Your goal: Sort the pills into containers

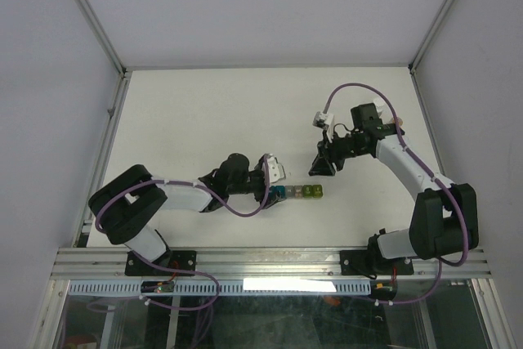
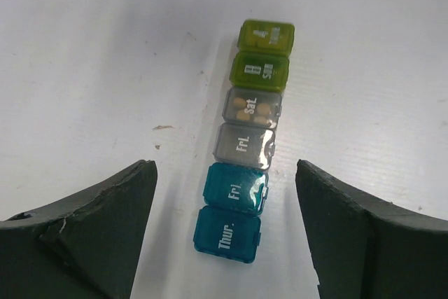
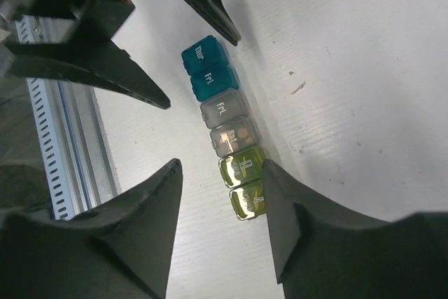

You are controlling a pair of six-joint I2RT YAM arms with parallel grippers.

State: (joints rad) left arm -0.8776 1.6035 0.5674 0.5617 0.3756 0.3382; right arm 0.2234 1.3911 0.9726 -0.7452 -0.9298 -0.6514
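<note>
Containers [image 1: 298, 192] lying near-centre on desk [image 1: 204, 112], lids all shut, pills [image 2: 252, 111] showing in one grey cell. Left fingers [image 2: 91, 236] standing wide, empty, flanking teal end. Right fingers [image 3: 133, 243] parting moderately, empty, hovering over green end. Likely step: letting go of strip. Next move calling for a lift away without nudging it.

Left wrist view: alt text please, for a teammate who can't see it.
A strip of pill containers, lids shut, lies on the white table, framed between the dark fingers of the open left gripper, touching neither. Near to far: two teal, two grey, two yellow-green; pale pills show through the grey one marked Sat.
</note>
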